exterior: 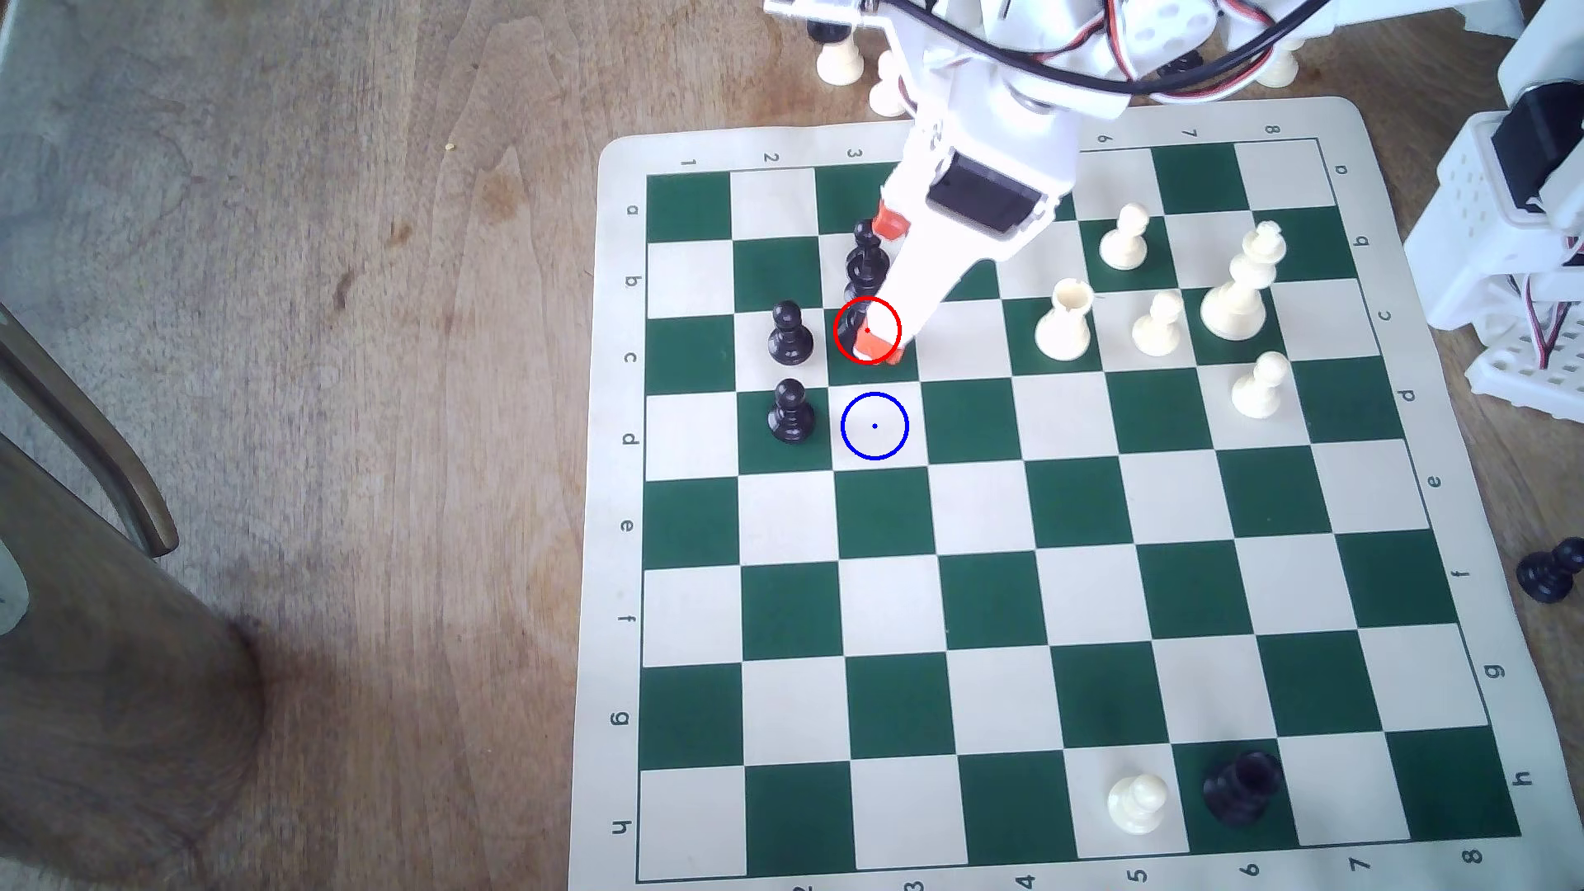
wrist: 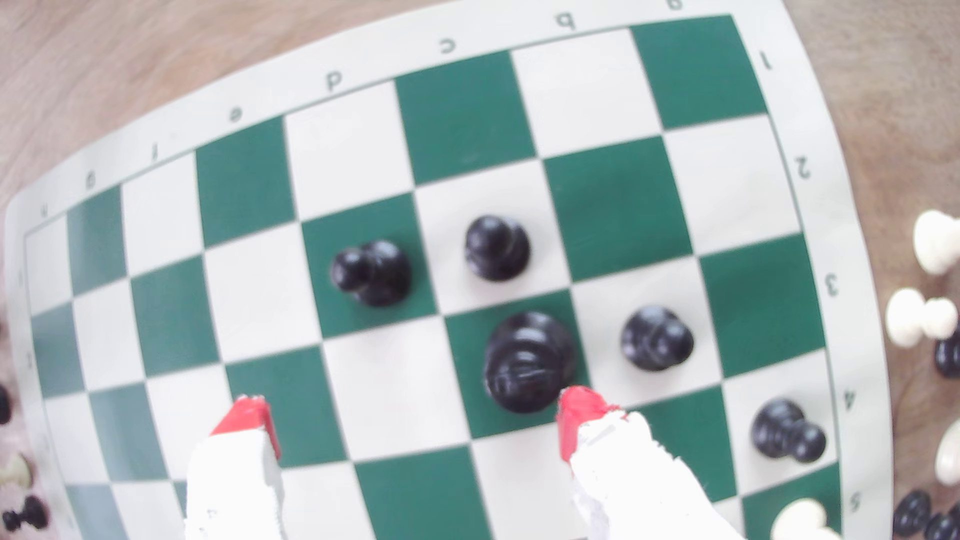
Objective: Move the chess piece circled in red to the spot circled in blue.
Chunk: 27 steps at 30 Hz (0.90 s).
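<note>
1. On the green square ringed in red stands the chess piece circled in red [wrist: 529, 361], a tall glossy black piece; in the exterior view its base [exterior: 851, 330] peeks out beside the arm.
2. Around it the gripper [wrist: 415, 420] is spread wide, holding nothing; one red-tipped finger [wrist: 576, 415] sits just beside the piece's base, the other well apart.
3. Just next to it lies the spot circled in blue [exterior: 874, 426], a bare cream square.
4. Risk, as a judgement: the piece lies off-centre between the fingers, so closing now could push or tip it instead of clamping it.
5. Black pawns [exterior: 789, 332] crowd nearby, and one [exterior: 790, 411] stands beside the blue spot; a loose swing could knock them over.
6. Beneath everything, the chessboard mat [exterior: 609, 600] lies flat on a wooden desk [exterior: 343, 428]; spare pieces stand off the mat.
</note>
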Each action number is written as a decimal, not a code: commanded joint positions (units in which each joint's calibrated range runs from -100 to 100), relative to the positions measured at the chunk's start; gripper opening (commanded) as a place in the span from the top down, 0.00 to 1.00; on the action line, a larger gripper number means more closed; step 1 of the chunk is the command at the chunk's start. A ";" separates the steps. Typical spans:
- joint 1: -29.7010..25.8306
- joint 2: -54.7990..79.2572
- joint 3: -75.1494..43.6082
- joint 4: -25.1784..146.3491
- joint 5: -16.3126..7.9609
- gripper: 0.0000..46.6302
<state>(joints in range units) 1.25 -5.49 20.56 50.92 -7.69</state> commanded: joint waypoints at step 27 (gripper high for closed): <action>2.07 3.88 2.47 -11.19 0.00 0.43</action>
<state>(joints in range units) 2.80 -0.88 25.62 41.27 -7.25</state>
